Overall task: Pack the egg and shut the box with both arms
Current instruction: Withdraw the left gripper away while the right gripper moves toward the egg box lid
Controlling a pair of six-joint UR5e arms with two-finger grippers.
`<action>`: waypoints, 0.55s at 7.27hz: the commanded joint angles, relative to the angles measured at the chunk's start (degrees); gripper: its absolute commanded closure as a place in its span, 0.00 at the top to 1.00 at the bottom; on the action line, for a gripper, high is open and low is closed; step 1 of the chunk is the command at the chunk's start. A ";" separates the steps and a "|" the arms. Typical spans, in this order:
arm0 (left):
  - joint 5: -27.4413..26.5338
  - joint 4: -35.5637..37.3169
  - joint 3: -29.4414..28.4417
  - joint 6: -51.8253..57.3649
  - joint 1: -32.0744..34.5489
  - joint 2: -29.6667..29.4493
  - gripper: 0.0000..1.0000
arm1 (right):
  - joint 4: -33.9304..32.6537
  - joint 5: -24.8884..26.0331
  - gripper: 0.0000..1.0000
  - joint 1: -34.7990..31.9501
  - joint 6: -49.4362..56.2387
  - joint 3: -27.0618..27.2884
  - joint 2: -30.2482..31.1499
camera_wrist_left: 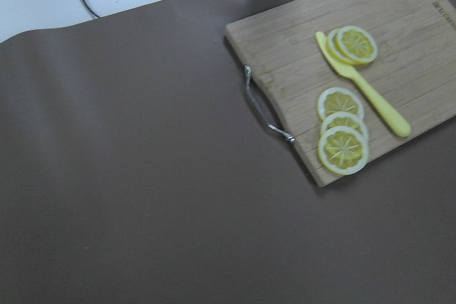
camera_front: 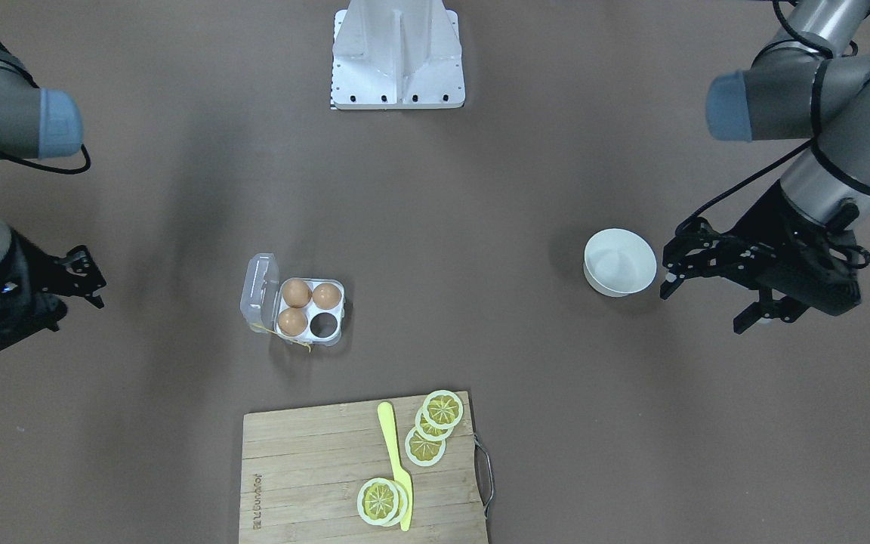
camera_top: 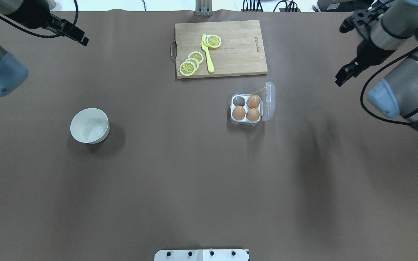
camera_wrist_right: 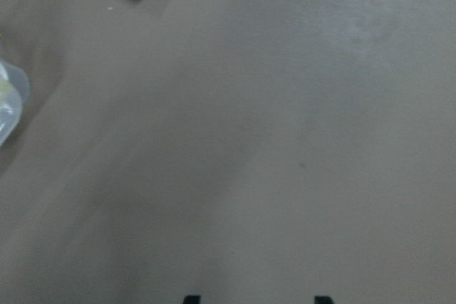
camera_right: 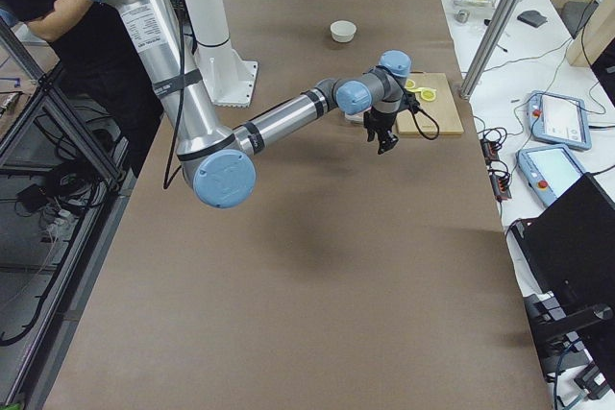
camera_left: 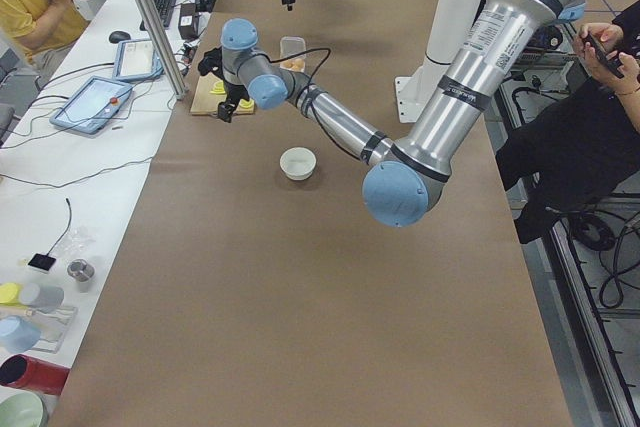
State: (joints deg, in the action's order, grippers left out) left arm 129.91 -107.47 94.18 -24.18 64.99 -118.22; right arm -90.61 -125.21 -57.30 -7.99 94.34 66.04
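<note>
The clear egg box (camera_front: 311, 310) lies open on the table, its lid (camera_front: 259, 291) folded back and a yellow string at its side. Three brown eggs (camera_front: 296, 292) fill three cells; one cell (camera_front: 322, 325) is empty. I cannot tell the eggs apart. The box also shows in the overhead view (camera_top: 246, 108). My left gripper (camera_front: 703, 308) is open and empty, hovering just beside the white bowl (camera_front: 620, 261). My right gripper (camera_front: 91, 278) is open and empty, well off to the box's lid side. In the right wrist view its fingertips (camera_wrist_right: 322, 299) stand apart.
The white bowl (camera_top: 90, 125) holds nothing. A wooden cutting board (camera_front: 306, 468) with lemon slices (camera_front: 441, 409) and a yellow knife (camera_front: 396, 461) lies beyond the box. The robot's white base (camera_front: 397, 53) is at the near table edge.
</note>
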 commanded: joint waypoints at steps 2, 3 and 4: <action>0.70 0.07 0.48 2.29 1.89 1.67 0.98 | -0.01 1.98 0.36 7.18 0.17 -0.12 -3.80; 0.70 0.07 0.48 2.29 1.98 1.85 0.98 | 0.08 2.33 0.36 8.76 -0.18 0.14 -4.51; 0.70 -0.02 0.48 2.29 1.90 2.20 0.98 | 0.52 2.42 0.36 9.74 -0.18 -0.12 -6.78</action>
State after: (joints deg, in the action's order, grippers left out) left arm 130.60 -107.42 94.61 -21.98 66.85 -116.44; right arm -90.45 -123.06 -49.22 -8.07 94.34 61.44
